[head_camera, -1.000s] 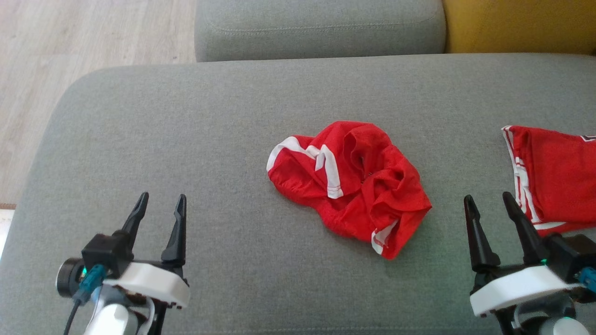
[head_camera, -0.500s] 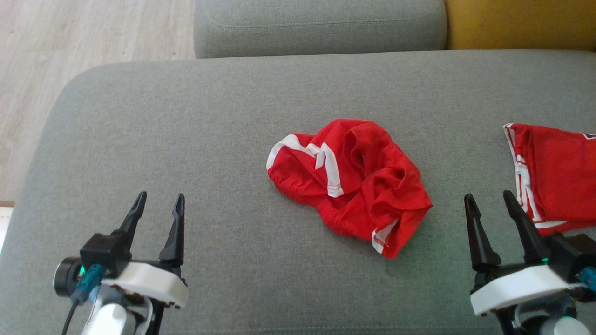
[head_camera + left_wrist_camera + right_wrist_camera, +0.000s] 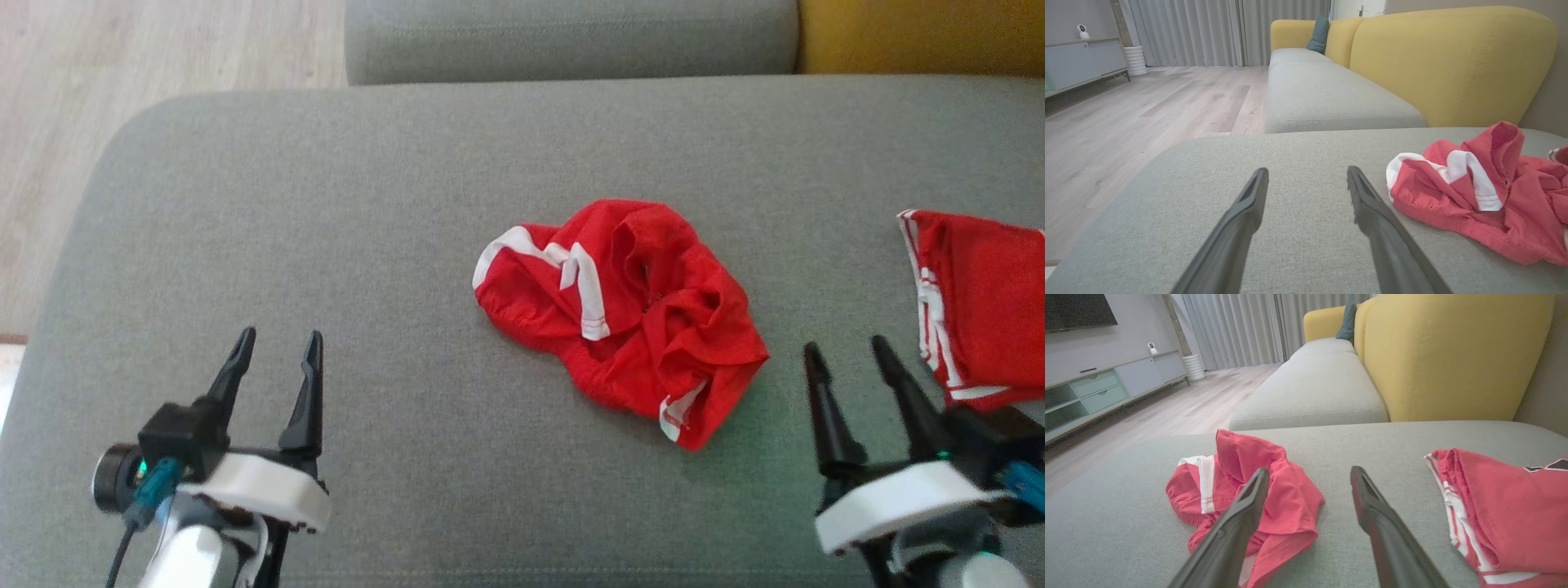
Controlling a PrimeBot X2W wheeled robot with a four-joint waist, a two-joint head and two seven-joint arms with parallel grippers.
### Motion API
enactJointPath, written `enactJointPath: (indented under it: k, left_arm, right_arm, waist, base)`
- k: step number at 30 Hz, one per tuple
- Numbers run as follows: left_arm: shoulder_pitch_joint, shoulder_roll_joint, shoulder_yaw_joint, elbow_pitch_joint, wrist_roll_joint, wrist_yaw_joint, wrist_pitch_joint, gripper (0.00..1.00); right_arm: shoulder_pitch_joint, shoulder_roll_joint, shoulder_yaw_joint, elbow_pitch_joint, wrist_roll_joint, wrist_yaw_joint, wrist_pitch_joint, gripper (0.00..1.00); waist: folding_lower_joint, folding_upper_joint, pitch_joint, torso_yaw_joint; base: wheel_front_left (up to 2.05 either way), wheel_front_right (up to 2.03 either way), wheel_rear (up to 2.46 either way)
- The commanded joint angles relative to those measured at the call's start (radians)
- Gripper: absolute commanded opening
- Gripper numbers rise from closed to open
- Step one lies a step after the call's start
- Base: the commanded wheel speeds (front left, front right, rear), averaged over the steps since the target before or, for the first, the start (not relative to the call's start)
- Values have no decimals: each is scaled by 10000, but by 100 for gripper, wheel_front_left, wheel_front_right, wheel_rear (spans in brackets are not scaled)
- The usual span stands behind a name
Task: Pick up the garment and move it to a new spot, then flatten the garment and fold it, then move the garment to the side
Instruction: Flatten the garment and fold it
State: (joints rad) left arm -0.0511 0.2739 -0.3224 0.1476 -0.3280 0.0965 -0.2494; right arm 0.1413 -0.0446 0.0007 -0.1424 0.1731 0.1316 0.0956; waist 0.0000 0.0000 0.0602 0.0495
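Grey fabric sofa cushion point(image 3: 408, 204) up front, and the crumpled red garment with white stripes point(image 3: 629, 318) sits in a heap right at its middle!

Left gripper point(image 3: 277, 339) hovers at the near left, long dark fingers spread wide, well apart from the heap; right gripper point(image 3: 842, 345) hangs at the near right, fingers spread as well, between the heap and a second red garment with white trim point(image 3: 980, 302) lying flatter at the right edge. Beyond the cushion, a yellow upholstered backrest point(image 3: 1453, 61) and pale wood plank floor point(image 3: 1147, 114).
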Motion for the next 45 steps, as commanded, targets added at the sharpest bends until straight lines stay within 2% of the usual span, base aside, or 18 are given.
enactJointPath:
  k: [1, 8, 9, 16, 21, 22, 23, 24, 29, 35, 42, 45]
  left_arm:
    - [-780, 200, 339, -374, 88, 19, -124, 100]
    - [-1494, 19, 298, -510, 275, -75, -124, 100]
    - [-1721, -88, 285, -548, 343, -126, -124, 100]
    - [-2178, -443, 325, -609, 578, -289, -124, 100]
    - [-2288, -686, 400, -581, 780, -413, -124, 100]
    - [-2301, -729, 421, -580, 813, -440, -124, 100]
    - [-2316, -768, 445, -578, 846, -469, -124, 100]
    - [-2330, -803, 474, -583, 878, -499, -124, 100]
    - [-2329, -954, 607, -611, 1054, -621, -124, 100]
    - [-2257, -1074, 750, -680, 1261, -737, -124, 100]
    - [-2255, -1207, 835, -695, 1440, -901, -124, 100]
    - [-2231, -1269, 871, -699, 1498, -956, -124, 100]
  right_arm:
    - [-592, -56, 473, -247, -40, -9, 168, 100]
    - [-1957, -92, 1788, 594, -135, -9, 940, 100]
    - [-2553, -119, 2073, 979, -201, -9, 1055, 100]
    - [-4222, -209, 2469, 2298, -637, -9, 1075, 100]
    - [-5082, -193, 2227, 3455, -1196, -9, 1006, 100]
    - [-5197, -175, 2105, 3654, -1263, -9, 967, 94]
    - [-5299, -157, 1991, 3840, -1321, -9, 934, 49]
    - [-5389, -139, 1867, 4013, -1345, -9, 905, 0]
    - [-5681, -86, 1291, 4418, -1286, -9, 509, 0]
    - [-5795, -69, 531, 3963, -1044, -9, 114, 0]
    - [-5075, -71, -1462, 3620, -795, -9, 381, 0]
    - [-4468, -68, -1956, 3682, -717, -9, 500, 0]
  waist:
    - [0, 0, 206, 65]
    - [0, 0, 982, 296]
    - [0, 0, 1225, 442]
    - [0, 0, 1680, 910]
    - [0, 0, 1790, 1120]
    - [0, 0, 1803, 1143]
    - [0, 0, 1813, 1161]
    - [0, 0, 1821, 1167]
    - [0, 0, 1802, 1141]
    - [0, 0, 1765, 977]
    - [0, 0, 1773, 899]
    - [0, 0, 1776, 866]
  base:
    - [0, 0, 0]
    - [0, 0, 0]
    - [0, 0, 0]
    - [0, 0, 0]
    - [0, 0, 0]
    - [0, 0, 0]
    - [0, 0, 0]
    - [0, 0, 0]
    - [0, 0, 0]
    - [0, 0, 0]
    - [0, 0, 0]
    - [0, 0, 0]
